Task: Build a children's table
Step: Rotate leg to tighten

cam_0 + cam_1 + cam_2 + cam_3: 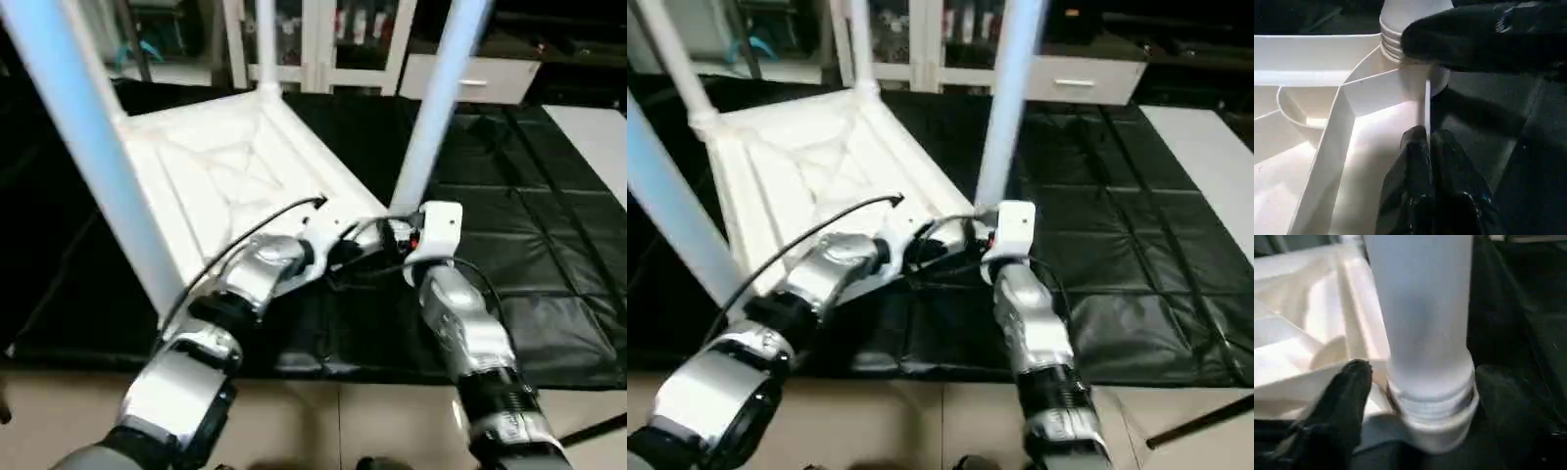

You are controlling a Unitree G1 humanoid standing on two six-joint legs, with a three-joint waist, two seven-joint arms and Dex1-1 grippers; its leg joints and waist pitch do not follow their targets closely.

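The white plastic rectangular table top (230,171) lies ribbed underside up on the black padded mat (529,245), its white tapered tube legs (436,98) standing upright in the corner sockets. Left gripper (1427,147) is clenched on the thin raised rim (1427,105). Right gripper (1415,382) straddles the nearest leg's base, grip unclear. White cabinets (333,44) stand behind.

my left forearm (211,323) runs from the lower left of the head view up toward the centre. its left gripper (1426,139) has both black fingers (1415,181) pressed together. my right forearm (470,343) rises from the lower right, wrist bent inward toward the left one. of the right gripper (1400,387), one black finger (1339,406) shows, jaws spread wide.
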